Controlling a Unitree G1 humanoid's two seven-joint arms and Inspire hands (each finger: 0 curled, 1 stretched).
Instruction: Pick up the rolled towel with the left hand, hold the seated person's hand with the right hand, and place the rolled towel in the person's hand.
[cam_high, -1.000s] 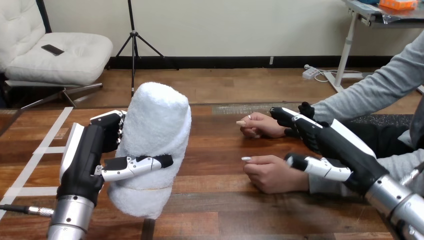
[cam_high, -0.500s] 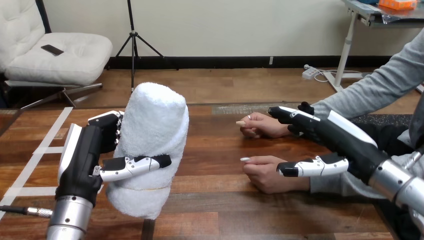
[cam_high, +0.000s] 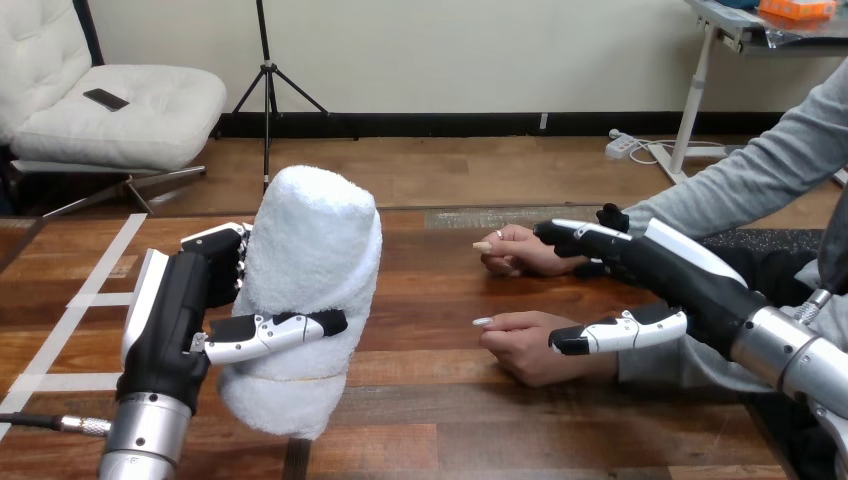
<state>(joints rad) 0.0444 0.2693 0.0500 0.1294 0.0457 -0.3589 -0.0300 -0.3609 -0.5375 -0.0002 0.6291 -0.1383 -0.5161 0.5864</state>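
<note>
Head view shows my left hand (cam_high: 185, 315) curled round the upright rolled towel (cam_high: 315, 240) at left, well apart from the person's nearer hand (cam_high: 522, 352) rightward, over which my right hand (cam_high: 685, 285) is spread open.

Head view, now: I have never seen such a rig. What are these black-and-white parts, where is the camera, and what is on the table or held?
The camera sits on a humanoid robot's head, looking down across a wooden table. The two black-and-white parts are the robot's own hands, on silver forearms. Its left hand is curled round a white rolled towel, held roughly upright. Its right hand reaches out with straight fingers between a seated person's two hands: its thumb is over the person's nearer hand, and its fingers are beside the person's farther hand. It grips neither, and I cannot tell whether it touches them. Both of the person's hands rest on the table.
</note>
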